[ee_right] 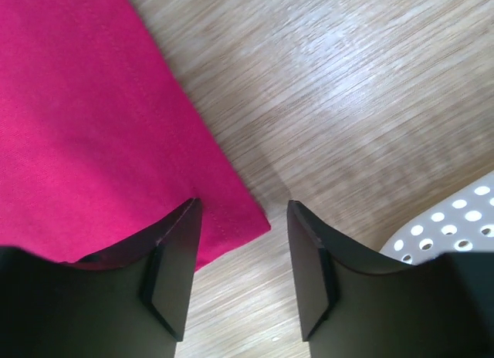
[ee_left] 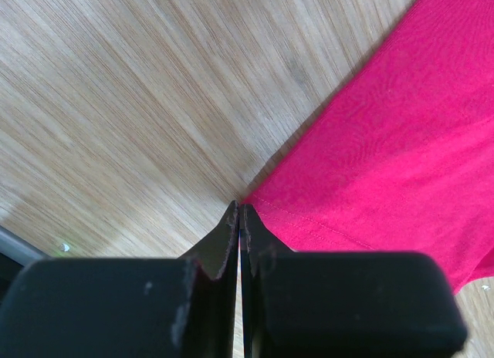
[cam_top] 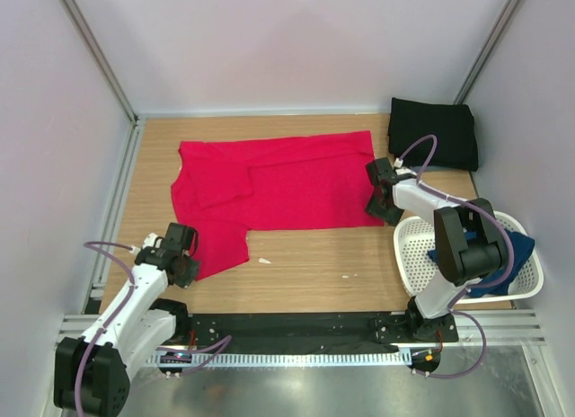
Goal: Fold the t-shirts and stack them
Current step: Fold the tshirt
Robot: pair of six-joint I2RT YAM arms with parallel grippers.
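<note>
The bright red t-shirt (cam_top: 287, 179) lies spread on the wooden table, its left part folded over. My left gripper (cam_top: 187, 255) is shut, with its tips (ee_left: 240, 207) at a near-left corner of the red cloth (ee_left: 401, 142); no cloth shows between the jaws. My right gripper (cam_top: 380, 205) is open and low over the shirt's near-right corner (ee_right: 231, 219). One finger is over the cloth, the other over bare wood (ee_right: 243, 205). The black t-shirt (cam_top: 433, 134) lies folded at the back right. The navy t-shirt (cam_top: 518, 246) hangs in the basket.
A white perforated basket (cam_top: 415, 255) stands at the right, close to my right arm, and its rim shows in the right wrist view (ee_right: 455, 227). Grey walls and metal posts enclose the table. Two small white specks (cam_top: 265, 261) lie on the wood in front of the shirt.
</note>
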